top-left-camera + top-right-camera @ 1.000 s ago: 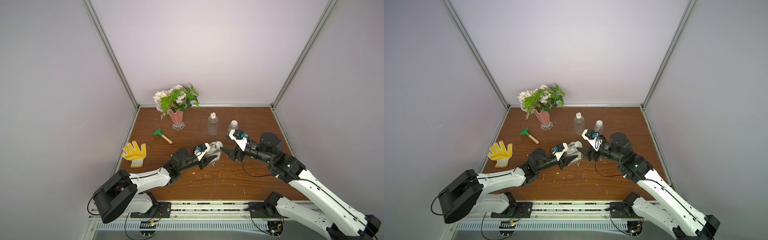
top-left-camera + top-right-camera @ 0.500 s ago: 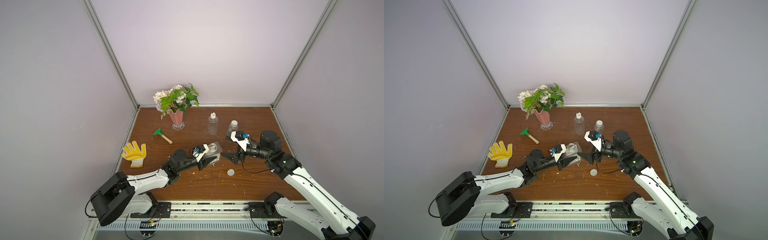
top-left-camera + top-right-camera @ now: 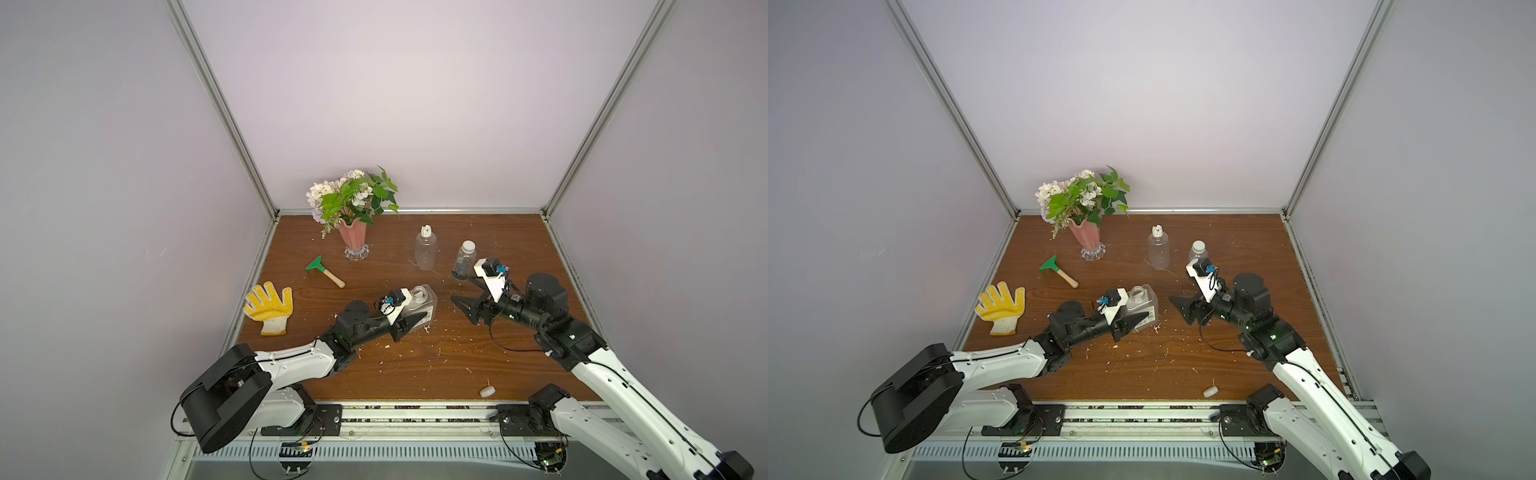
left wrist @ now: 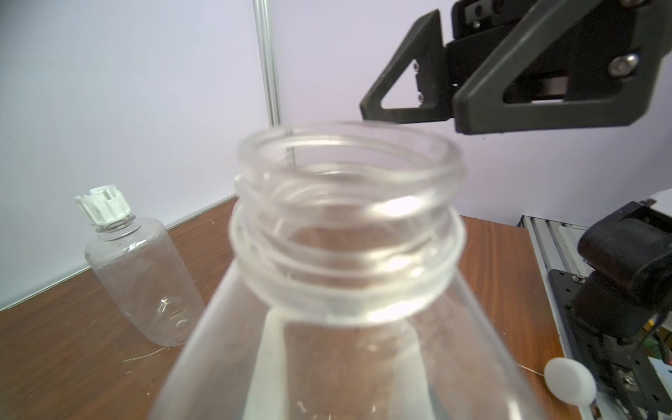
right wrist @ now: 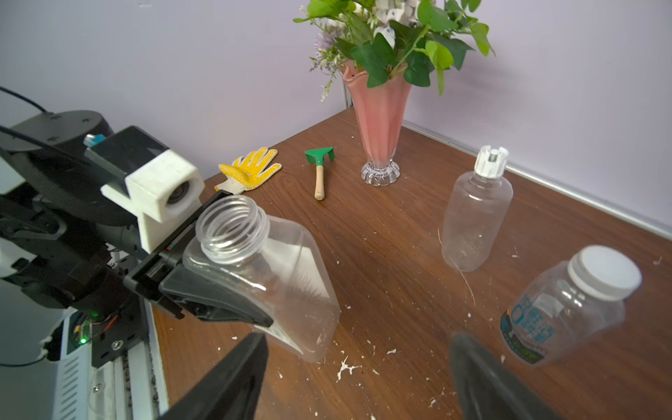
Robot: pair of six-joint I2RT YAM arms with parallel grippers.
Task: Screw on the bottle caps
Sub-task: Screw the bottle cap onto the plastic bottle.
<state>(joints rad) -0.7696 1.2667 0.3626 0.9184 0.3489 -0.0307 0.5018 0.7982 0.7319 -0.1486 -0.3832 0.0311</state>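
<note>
Square bottle (image 3: pixel 424 300), uncapped, is held up above mid-bench (image 3: pixel 511 241), clenched in the left tool (image 3: pixel 415 320). Right tool (image 3: pixel 455 286) hangs spread, empty, just beside it. One loose cap (image 3: pixel 488 391) lies, perhaps tilted, near the front edge, open bench around.

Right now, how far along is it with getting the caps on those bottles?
Partly done: the round bottle and the slim bottle at the back are both capped. In hand: the left tool grips the square bottle, its neck open. Left: a loose cap lies on the table, and the right tool is open and empty, so fetching and screwing it on probably remains.
</note>
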